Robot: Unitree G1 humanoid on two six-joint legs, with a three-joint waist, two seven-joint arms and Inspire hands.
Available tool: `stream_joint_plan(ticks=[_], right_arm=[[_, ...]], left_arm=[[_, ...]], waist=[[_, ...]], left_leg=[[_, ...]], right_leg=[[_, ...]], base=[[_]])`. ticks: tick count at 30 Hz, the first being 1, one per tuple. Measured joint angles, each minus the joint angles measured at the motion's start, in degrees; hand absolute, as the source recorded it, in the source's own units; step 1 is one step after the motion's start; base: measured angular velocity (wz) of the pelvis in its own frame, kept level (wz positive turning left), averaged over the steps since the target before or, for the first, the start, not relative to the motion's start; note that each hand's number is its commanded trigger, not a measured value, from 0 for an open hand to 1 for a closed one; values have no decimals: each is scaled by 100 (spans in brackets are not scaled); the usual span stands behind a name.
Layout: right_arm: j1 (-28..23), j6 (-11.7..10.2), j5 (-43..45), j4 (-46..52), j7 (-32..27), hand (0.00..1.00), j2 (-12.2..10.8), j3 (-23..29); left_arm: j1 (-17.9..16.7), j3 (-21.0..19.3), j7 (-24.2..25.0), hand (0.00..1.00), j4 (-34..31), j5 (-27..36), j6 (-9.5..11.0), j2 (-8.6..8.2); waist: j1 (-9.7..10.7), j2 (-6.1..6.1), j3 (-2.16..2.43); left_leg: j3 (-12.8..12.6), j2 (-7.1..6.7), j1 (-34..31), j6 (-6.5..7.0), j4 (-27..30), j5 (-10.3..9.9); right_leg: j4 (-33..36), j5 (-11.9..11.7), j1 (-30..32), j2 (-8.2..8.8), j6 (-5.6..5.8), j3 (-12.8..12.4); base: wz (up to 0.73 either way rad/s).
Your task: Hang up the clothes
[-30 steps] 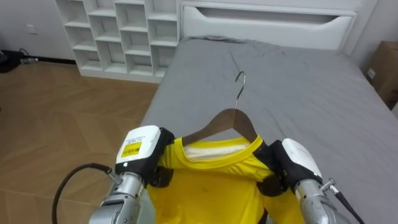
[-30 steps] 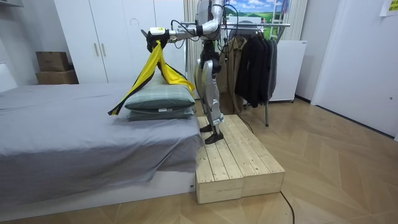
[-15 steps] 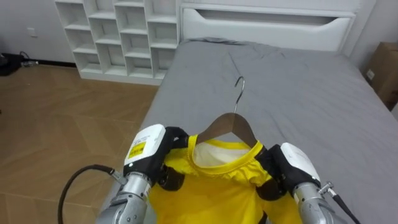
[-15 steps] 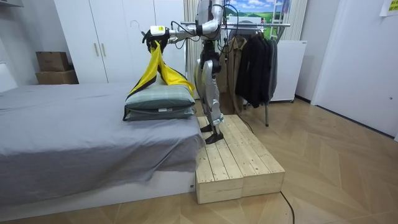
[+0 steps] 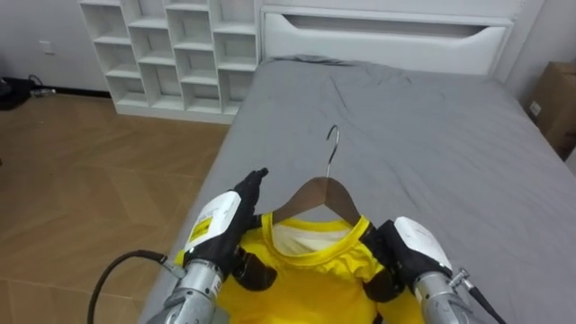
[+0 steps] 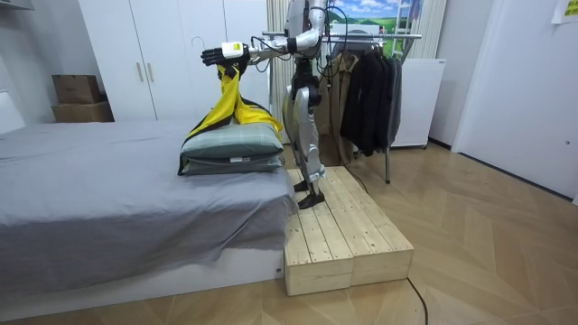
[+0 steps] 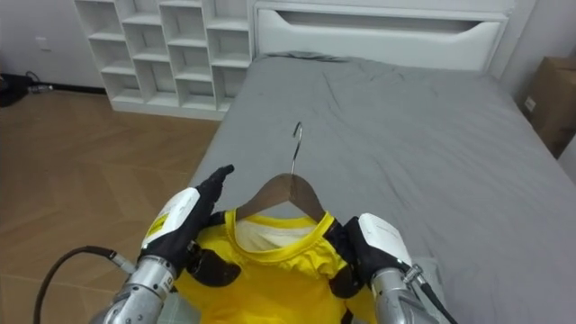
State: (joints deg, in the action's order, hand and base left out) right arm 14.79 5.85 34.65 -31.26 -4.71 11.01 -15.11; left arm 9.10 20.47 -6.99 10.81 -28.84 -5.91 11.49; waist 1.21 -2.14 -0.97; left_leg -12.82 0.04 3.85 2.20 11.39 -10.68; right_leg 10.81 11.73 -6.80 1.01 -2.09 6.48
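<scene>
A yellow shirt (image 5: 310,281) hangs on a wooden hanger (image 5: 317,193) whose metal hook (image 5: 332,144) points up and away from me, over the grey bed (image 5: 432,135). My left hand (image 5: 225,225) is open, its fingers straight and pointing forward beside the hanger's left arm, close against the shirt's shoulder. My right hand (image 5: 407,254) is shut on the shirt's other shoulder, over the hanger's end. In the room view I stand on a wooden platform (image 6: 348,230) at the bedside with both arms stretched out. There the shirt (image 6: 231,99) drapes down onto stacked pillows (image 6: 230,144).
A white cubby shelf (image 5: 171,54) and a white headboard (image 5: 387,36) stand beyond the bed, with wood floor (image 5: 99,180) to the left. A cardboard box (image 5: 560,99) sits at the far right. Behind me stands a clothes rack with dark garments (image 6: 370,86).
My left hand has gone from curled on the shirt's shoulder to straight fingers. The hanger has shifted a little to the left. The right hand keeps its hold.
</scene>
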Motion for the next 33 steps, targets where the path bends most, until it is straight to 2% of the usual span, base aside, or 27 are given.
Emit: stream_joint_plan(ticks=[15,19,21,28,30,33], right_arm=[[0,-3,42,-123,50,100,0,30],[0,-38,-5,-123,44,100,19,92],[0,-85,9,-119,41,100,20,176],[-18,-163,94,-151,-49,100,85,458],[-59,-185,120,-152,-59,100,192,522],[-84,-222,179,-151,-102,100,355,613]], left_arm=[[-37,-12,109,0,9,-23,4,-4],[-37,-77,108,0,-26,-32,50,59],[-36,-272,107,0,-94,-80,142,62],[-37,-778,91,0,-602,-90,205,79],[-44,-956,62,0,-926,-94,216,126],[-131,-1157,-123,0,-1451,-241,290,172]], waist=[[5,1,-10],[-4,7,-6],[0,19,2],[5,72,38],[16,131,79],[-5,157,96]], left_leg=[[3,1,-26,0,8,0],[3,1,-30,0,9,0],[4,2,-47,0,11,0],[96,-1,-116,0,45,1],[162,-16,-113,0,46,1],[192,-22,-101,2,42,2]], right_leg=[[6,0,27,1,0,5],[4,0,31,0,0,21],[2,0,48,0,0,45],[-20,0,43,5,0,176],[-19,0,22,11,0,224],[-15,0,7,21,0,291]], base=[[0],[0],[0],[8],[12],[6]])
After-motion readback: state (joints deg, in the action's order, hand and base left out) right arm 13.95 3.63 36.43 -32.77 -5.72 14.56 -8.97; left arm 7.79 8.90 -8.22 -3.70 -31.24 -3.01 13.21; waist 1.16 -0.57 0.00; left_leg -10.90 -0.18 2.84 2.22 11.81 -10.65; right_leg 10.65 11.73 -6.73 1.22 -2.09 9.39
